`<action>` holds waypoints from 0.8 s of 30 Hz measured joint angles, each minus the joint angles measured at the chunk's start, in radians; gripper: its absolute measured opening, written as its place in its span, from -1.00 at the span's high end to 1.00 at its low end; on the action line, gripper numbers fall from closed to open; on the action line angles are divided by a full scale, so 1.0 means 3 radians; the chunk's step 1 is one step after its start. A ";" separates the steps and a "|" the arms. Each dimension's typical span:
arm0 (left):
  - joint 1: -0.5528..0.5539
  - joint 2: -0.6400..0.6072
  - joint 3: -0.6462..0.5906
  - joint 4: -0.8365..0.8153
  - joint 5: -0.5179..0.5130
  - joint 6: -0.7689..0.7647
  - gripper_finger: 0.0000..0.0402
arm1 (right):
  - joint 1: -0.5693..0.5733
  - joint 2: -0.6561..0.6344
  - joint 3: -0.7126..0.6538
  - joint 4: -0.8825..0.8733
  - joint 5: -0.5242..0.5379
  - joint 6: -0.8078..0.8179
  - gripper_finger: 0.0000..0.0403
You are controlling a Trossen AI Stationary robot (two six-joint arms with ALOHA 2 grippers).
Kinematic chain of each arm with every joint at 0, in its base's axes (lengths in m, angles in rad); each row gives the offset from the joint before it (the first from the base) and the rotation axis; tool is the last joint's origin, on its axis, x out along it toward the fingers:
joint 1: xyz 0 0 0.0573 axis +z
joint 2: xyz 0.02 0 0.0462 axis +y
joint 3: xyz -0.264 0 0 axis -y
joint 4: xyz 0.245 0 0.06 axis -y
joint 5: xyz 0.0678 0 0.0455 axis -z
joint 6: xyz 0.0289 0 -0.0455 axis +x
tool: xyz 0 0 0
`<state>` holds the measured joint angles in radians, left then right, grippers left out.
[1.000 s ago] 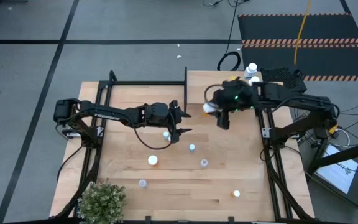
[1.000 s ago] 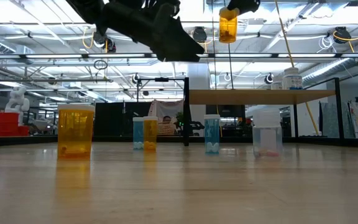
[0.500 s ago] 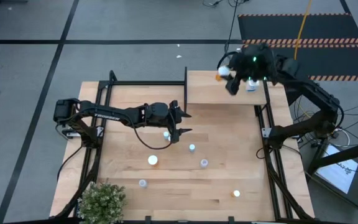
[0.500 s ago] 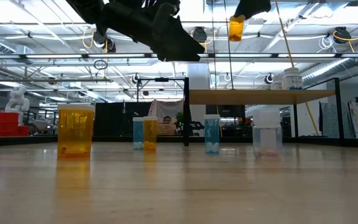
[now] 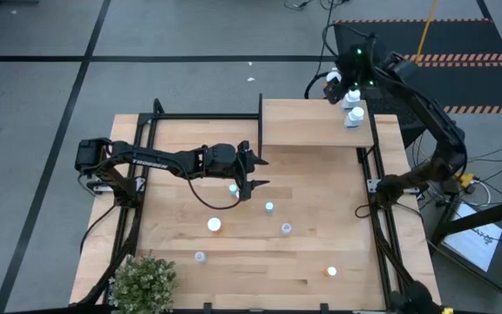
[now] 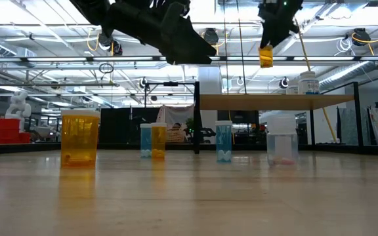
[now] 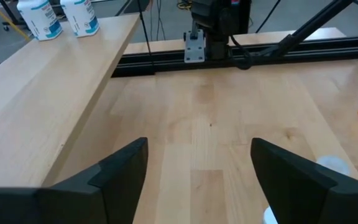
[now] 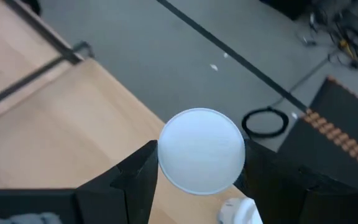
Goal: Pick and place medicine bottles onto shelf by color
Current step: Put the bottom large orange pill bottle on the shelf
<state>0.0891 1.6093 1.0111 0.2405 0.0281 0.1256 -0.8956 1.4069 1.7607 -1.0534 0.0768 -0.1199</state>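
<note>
While the left gripper (image 5: 253,173) hangs over the middle of the table (image 5: 321,244) with its jaws wide and nothing between them, the right gripper (image 5: 333,85) is at the far right corner of the shelf (image 5: 308,122). Its jaws are closed on an orange bottle (image 6: 266,56) with a white cap (image 8: 201,150), held above the shelf board. Two white-capped bottles (image 5: 354,113) already stand on the shelf just beside this gripper, at the right end. On the table below, several bottles stand spread about, two of them close together: a large orange one (image 6: 80,138), a blue and an orange one side by side (image 6: 152,140), another blue one (image 6: 224,141) and a pale clear one (image 6: 282,140).
</note>
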 joint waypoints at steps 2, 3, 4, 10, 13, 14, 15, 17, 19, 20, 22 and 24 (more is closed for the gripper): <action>0.0000 0.0000 0.0000 0.0000 0.0001 -0.0014 -0.38 | -0.0082 0.0062 0.0000 0.0000 -0.0015 0.0006 -0.04; -0.0002 0.0000 0.0000 0.0000 0.0001 -0.0014 -0.38 | -0.0117 0.0098 0.0000 -0.0001 -0.0039 0.0010 -0.04; -0.0007 0.0000 0.0000 0.0000 0.0001 -0.0014 -0.37 | -0.0152 0.0133 0.0000 -0.0007 -0.0092 0.0019 -0.04; -0.0044 0.0000 0.0000 -0.0001 0.0003 0.0000 -0.38 | -0.0203 0.0307 0.0000 -0.0070 -0.0273 0.0083 -0.07; -0.0045 0.0000 0.0000 -0.0001 0.0003 0.0002 -0.38 | -0.0202 0.0359 0.0000 -0.0085 -0.0274 0.0083 -0.06; -0.0044 0.0000 0.0000 -0.0003 0.0003 0.0001 -0.38 | -0.0202 0.0370 -0.0001 -0.0085 -0.0274 0.0084 -0.06; -0.0043 0.0000 0.0000 -0.0003 0.0002 0.0000 -0.38 | -0.0202 0.0376 -0.0010 -0.0076 -0.0274 0.0085 -0.06; -0.0043 0.0000 0.0000 -0.0005 0.0002 0.0000 -0.39 | -0.0202 0.0372 -0.0077 -0.0024 -0.0274 0.0086 -0.06; -0.0045 0.0000 0.0000 -0.0008 0.0002 -0.0006 -0.39 | -0.0203 0.0363 -0.0193 0.0023 -0.0273 0.0096 -0.06; -0.0047 0.0000 0.0000 -0.0011 0.0002 -0.0011 -0.39 | -0.0209 0.0359 -0.0268 0.0048 -0.0268 0.0096 -0.06; -0.0063 0.0000 0.0000 -0.0012 0.0002 -0.0008 -0.39 | -0.0222 0.0335 -0.0435 0.0183 -0.0270 0.0095 -0.06; -0.0076 0.0000 0.0000 -0.0009 -0.0002 0.0002 -0.39 | -0.0225 0.0306 -0.0595 0.0327 -0.0267 0.0095 -0.06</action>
<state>0.0663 1.6093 1.0111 0.2378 0.0277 0.1261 -0.9630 1.4988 1.5822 -0.9554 -0.0032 -0.0914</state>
